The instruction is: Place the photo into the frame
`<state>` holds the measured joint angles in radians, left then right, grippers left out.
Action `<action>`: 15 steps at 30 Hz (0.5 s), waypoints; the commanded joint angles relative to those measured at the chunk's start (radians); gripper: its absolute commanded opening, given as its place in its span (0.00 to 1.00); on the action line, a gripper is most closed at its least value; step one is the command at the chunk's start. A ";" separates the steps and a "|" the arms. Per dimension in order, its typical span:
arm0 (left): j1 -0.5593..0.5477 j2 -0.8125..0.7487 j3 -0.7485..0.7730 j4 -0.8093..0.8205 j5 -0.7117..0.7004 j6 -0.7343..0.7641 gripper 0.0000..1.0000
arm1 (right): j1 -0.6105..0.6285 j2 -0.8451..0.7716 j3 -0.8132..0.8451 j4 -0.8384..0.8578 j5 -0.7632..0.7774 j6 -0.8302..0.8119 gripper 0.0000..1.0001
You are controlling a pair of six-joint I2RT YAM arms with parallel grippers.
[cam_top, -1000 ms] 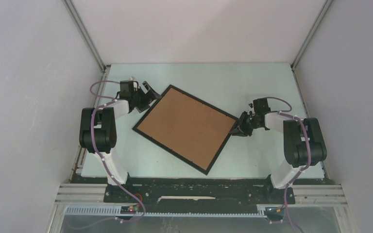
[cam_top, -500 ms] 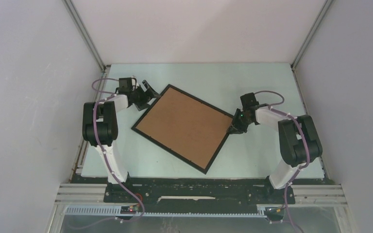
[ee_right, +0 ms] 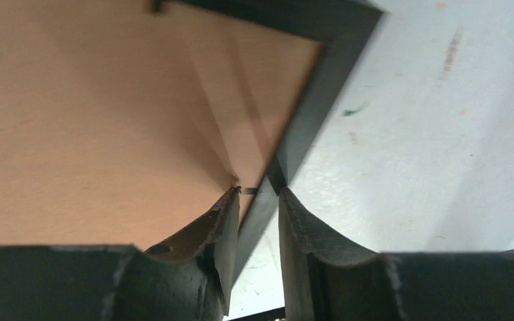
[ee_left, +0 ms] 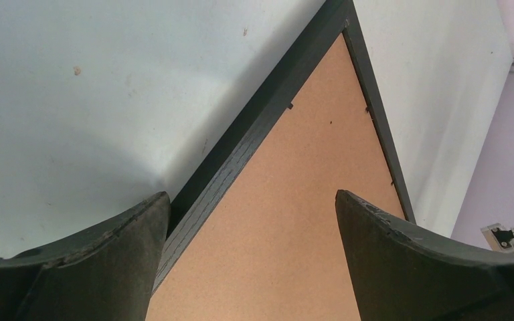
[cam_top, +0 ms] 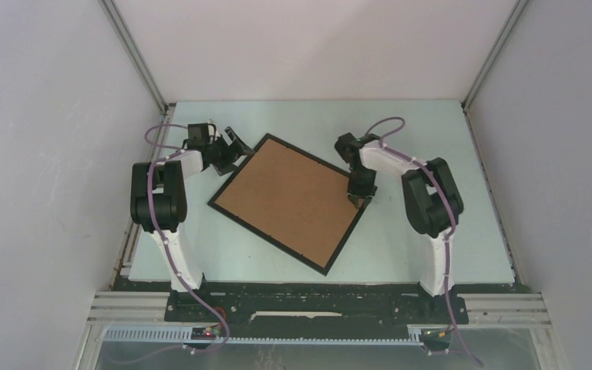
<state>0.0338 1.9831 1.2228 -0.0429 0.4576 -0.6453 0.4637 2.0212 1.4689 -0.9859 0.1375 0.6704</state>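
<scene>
So the left end effector is spread wide around the upper-left edge of the frame, which lies face-down mid-bench: thin black rim, brown backing board up. In the last second the right end effector turned, its fingers astride the frame's right rim. My guess is it's opening the back, and I can't see the photo anywhere.

Pale table between plain grey walls
</scene>
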 commanded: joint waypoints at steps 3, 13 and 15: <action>-0.037 -0.004 -0.053 -0.094 0.111 0.006 0.97 | 0.120 0.086 0.307 0.045 -0.027 -0.083 0.49; -0.008 -0.152 -0.149 -0.112 0.007 0.077 1.00 | -0.161 -0.487 -0.327 0.371 -0.348 -0.144 0.78; -0.008 -0.165 -0.149 -0.143 -0.008 0.094 1.00 | -0.220 -0.534 -0.466 0.427 -0.354 -0.136 0.78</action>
<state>0.0299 1.8881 1.1110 -0.0761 0.4858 -0.6144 0.3122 1.5307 1.2343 -0.6716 -0.1322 0.5404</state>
